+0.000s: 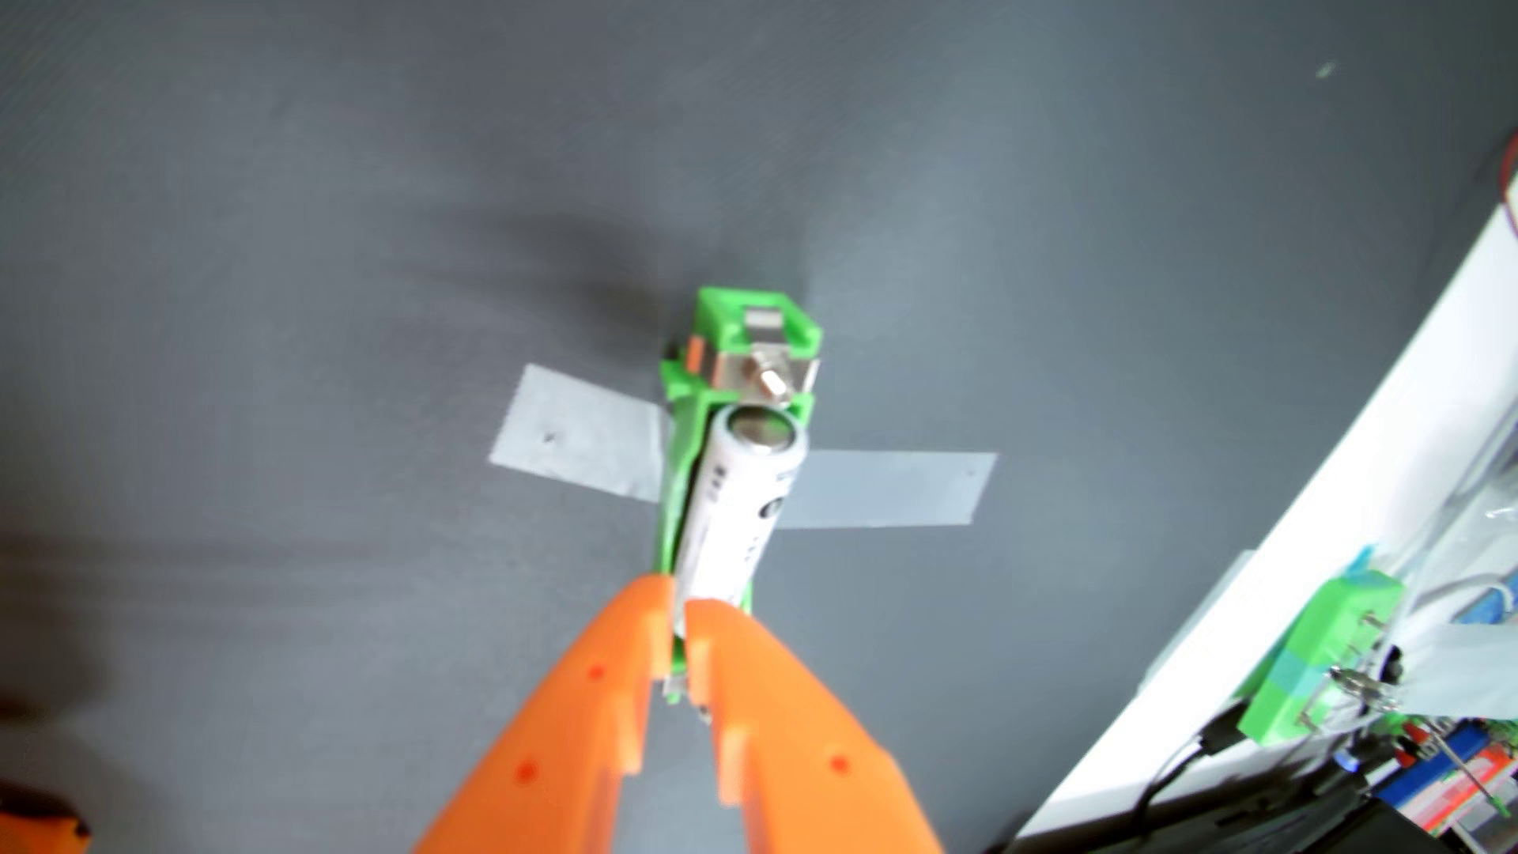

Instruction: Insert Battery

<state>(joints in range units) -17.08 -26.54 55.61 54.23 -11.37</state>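
Gripper: the orange gripper [678, 603] enters the wrist view from the bottom edge; its two fingers are drawn narrow around the near end of the battery, and the battery is held between the tips.
Battery: a white cylindrical battery [739, 509] with small dark print is seen; it is tilted, its metal end cap points away from the camera, toward the far end of the holder.
Battery position: the battery lies over the channel of the holder, along its length; whether it is fully seated in the channel cannot be told.
Holder: a green battery holder [715, 328] is placed near the middle of the worktop; at its far end a metal contact plate [768, 378] with a small spring or stud is seen, just beside the battery's cap.
Tape: two strips of grey tape [887, 491] go out to the left and the right from under the holder and are stuck flat to the worktop.
Worktop: a dark grey worktop [328, 205] carries the holder; a shadow is cast on it behind the holder.
Right edge: a white board [1314, 509] is seen along the right edge of the worktop.
Lower right corner: a second green part [1314, 657] with metal pins is seen beside cables and small blurred electronic parts.
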